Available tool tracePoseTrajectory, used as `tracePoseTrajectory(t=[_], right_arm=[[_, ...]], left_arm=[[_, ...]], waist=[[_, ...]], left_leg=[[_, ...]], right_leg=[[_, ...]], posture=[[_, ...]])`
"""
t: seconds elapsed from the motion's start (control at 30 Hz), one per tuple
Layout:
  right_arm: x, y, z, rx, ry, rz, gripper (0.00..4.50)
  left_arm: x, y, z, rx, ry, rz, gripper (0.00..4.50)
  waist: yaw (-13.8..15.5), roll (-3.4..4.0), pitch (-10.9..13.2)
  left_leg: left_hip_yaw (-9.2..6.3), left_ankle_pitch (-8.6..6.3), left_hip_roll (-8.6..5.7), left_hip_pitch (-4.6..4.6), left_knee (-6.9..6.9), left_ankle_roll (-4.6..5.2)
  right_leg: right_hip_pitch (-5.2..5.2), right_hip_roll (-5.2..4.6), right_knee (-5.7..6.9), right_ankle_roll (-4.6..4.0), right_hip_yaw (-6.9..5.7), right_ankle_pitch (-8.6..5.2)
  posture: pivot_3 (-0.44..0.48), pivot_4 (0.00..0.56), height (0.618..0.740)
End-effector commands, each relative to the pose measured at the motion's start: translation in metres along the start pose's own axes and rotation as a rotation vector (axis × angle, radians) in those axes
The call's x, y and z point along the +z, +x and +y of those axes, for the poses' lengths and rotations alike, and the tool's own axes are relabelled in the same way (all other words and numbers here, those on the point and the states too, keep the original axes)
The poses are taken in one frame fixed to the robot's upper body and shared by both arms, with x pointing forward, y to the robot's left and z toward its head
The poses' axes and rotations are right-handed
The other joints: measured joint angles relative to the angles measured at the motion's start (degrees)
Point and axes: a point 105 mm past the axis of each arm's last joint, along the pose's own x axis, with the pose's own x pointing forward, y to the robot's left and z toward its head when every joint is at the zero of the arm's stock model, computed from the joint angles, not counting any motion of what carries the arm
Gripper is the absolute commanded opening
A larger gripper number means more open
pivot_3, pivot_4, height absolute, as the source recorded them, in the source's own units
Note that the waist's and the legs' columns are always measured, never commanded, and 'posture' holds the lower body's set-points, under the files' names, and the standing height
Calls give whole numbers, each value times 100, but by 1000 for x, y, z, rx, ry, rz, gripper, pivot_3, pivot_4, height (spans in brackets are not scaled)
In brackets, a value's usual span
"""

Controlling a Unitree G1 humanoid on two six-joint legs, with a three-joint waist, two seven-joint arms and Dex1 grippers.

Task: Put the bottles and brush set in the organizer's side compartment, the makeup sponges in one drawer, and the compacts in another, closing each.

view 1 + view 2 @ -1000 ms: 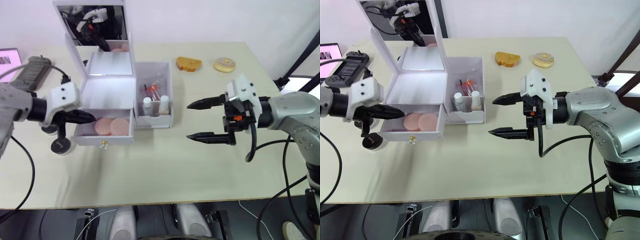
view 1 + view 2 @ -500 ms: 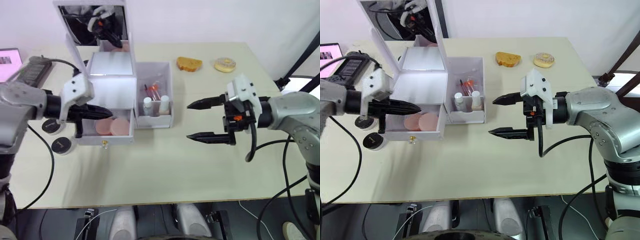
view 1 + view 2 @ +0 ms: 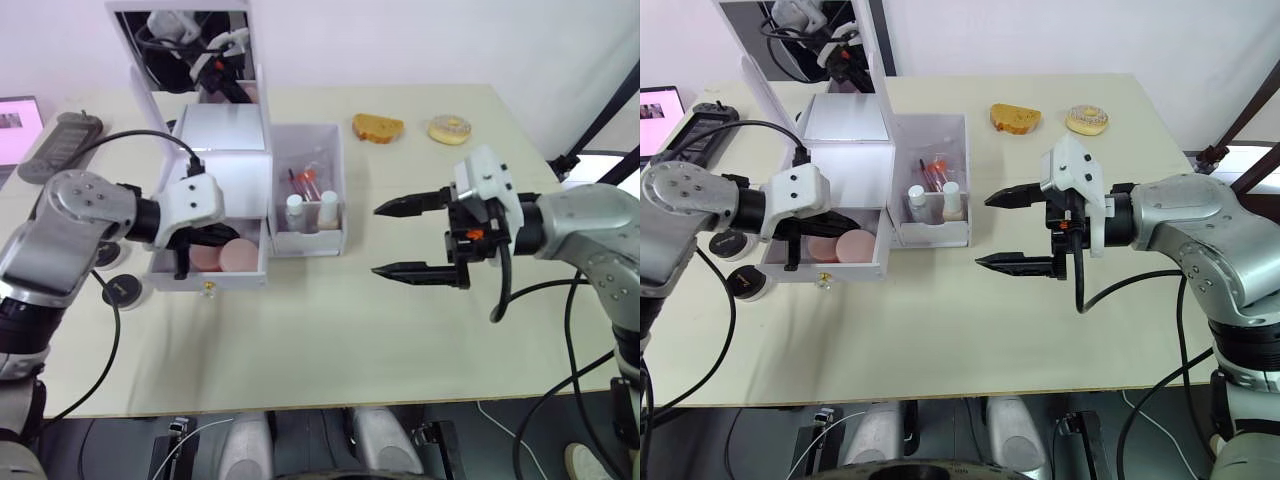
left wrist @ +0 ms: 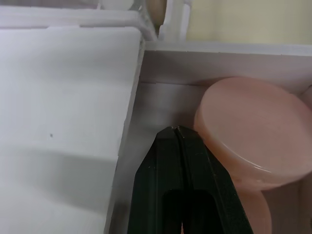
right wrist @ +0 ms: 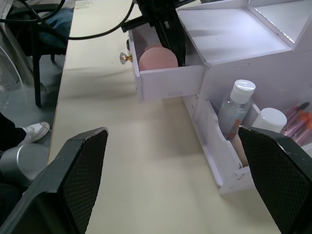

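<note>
The white organizer (image 3: pixel 218 150) stands at the left with its mirror lid up. Its lower drawer (image 3: pixel 210 277) is pulled open and holds two pink makeup sponges (image 3: pixel 237 252), one partly overlapping the other (image 4: pixel 251 126). My left gripper (image 3: pixel 228 236) is shut with nothing in it, and its tips (image 4: pixel 175 129) reach into the drawer right beside the sponges. The side compartment (image 3: pixel 310 243) holds two white-capped bottles (image 3: pixel 295 210) and the brush set (image 3: pixel 305 180). Two black round compacts (image 3: pixel 122 291) lie on the table left of the drawer. My right gripper (image 3: pixel 377 241) hangs open over the table, right of the organizer.
A slice of toast (image 3: pixel 377 127) and a donut (image 3: pixel 449 129) lie at the back of the table. A grey handheld game controller and a tablet (image 3: pixel 15 115) sit at the far left. A cable trails from my left arm past the compacts.
My left gripper has swung right from over the open drawer's left part to further into it beside the sponges. The right arm has not moved.
</note>
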Motion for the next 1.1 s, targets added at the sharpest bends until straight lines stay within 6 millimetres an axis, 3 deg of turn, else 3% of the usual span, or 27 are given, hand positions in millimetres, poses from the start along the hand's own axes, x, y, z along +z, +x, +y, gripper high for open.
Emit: tracePoseTrajectory(t=[0.03, 0.17, 0.23, 0.47, 0.77, 0.97, 1.1], right_arm=[[14, -4, 2, -14, -63, -21, 4500], [14, -4, 1, -15, -64, -22, 4500], [14, -4, 1, -15, -64, -22, 4500], [14, -3, 0, -11, -61, -25, 4500], [15, -4, -1, 15, -51, -31, 4500], [14, -10, -6, 27, -58, -20, 4500], [10, -14, -15, 9, -87, -17, 4500]], left_arm=[[4, -2, 1, -11, 76, 23, 30], [-2, -6, 3, -24, 115, 67, 30], [-10, -18, 8, -27, 143, 127, 30], [-10, -34, 13, -8, 121, 137, 30], [22, -61, 16, 53, -105, -103, 30], [39, -90, 0, 39, -260, -333, 30], [33, -105, -17, 79, -338, -393, 30]], waist=[[-4, 0, 0], [-7, 0, 0], [-15, 0, 0], [23, 0, 0], [6, 0, 0], [-18, 1, 0], [-20, 1, 0]], left_leg=[[0, 0, 0, 0, 0, 0], [0, 0, 0, 0, 0, 0], [0, 0, 0, 0, 0, 0], [0, 0, 0, -3, 3, 1], [-1, 0, 0, -4, 2, 1], [-9, 0, 0, -3, 3, 1], [-8, 0, 0, -1, 3, 1]], right_leg=[[0, 0, 0, 0, 0, 0], [0, 0, 0, 0, 0, 0], [0, 0, 1, 0, 0, 0], [0, -1, 2, -1, 0, -2], [-1, 0, 3, 5, -1, -1], [-3, 0, 10, 7, -5, -2], [-2, -2, 11, 8, -6, -3]], posture=[[0, 150, 740], [0, 150, 740], [0, 150, 740], [0, 150, 740], [0, 150, 740], [0, 150, 740], [0, 150, 740]])
